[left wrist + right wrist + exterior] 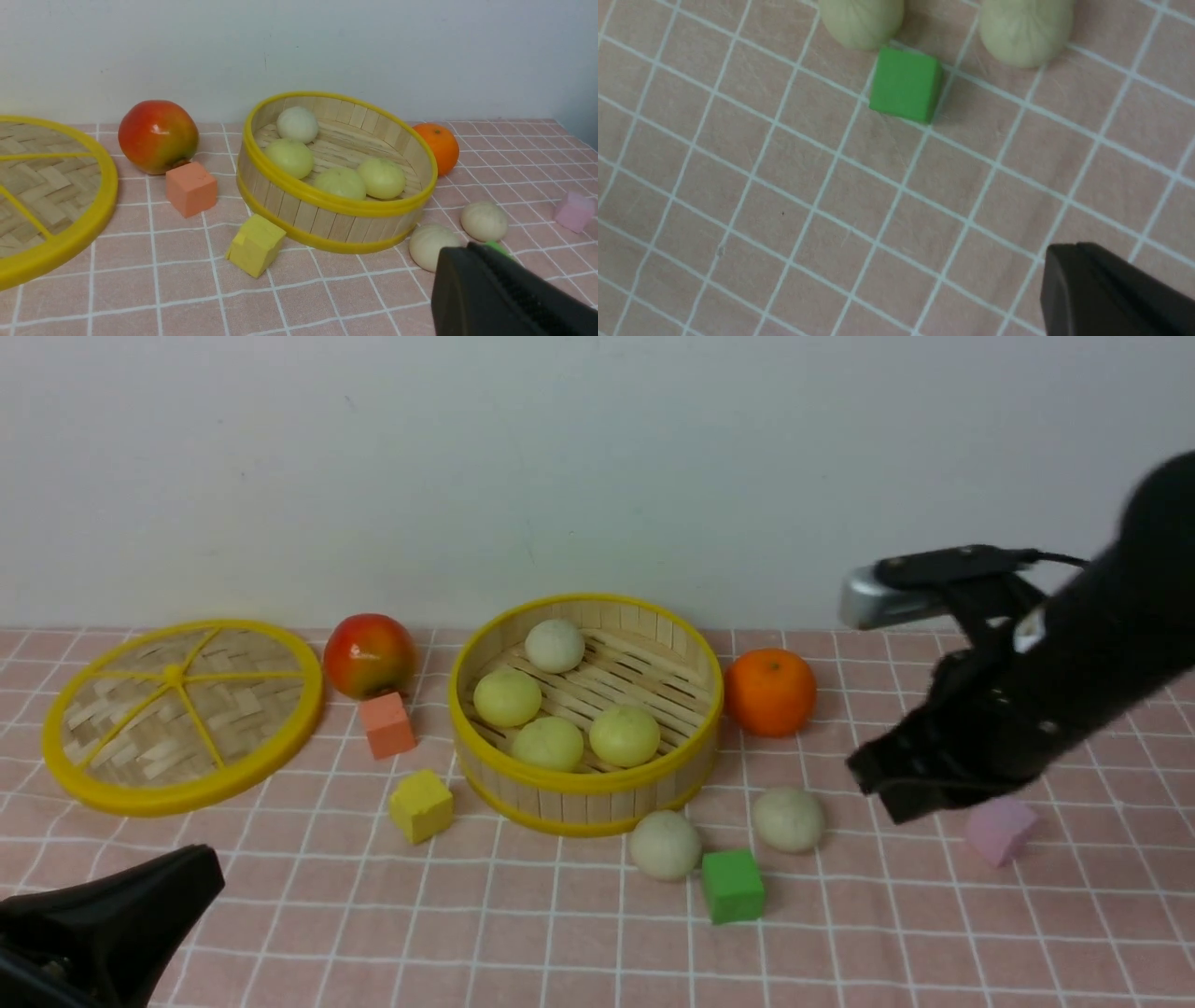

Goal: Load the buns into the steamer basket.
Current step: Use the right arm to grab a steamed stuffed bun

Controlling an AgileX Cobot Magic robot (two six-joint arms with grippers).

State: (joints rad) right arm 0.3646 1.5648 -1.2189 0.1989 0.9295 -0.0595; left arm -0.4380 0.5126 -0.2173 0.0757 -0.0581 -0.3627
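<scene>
We can read no text, label, brand, number or sign in any of the three views. The white lines on the tabletop (pixel 523 933) are only a plain grid. The faces we can see of the green block (pixel 732 887), the yellow block (pixel 421 805) and the orange block (pixel 386 725), and the wall of the basket (pixel 586 784), are blank.
</scene>
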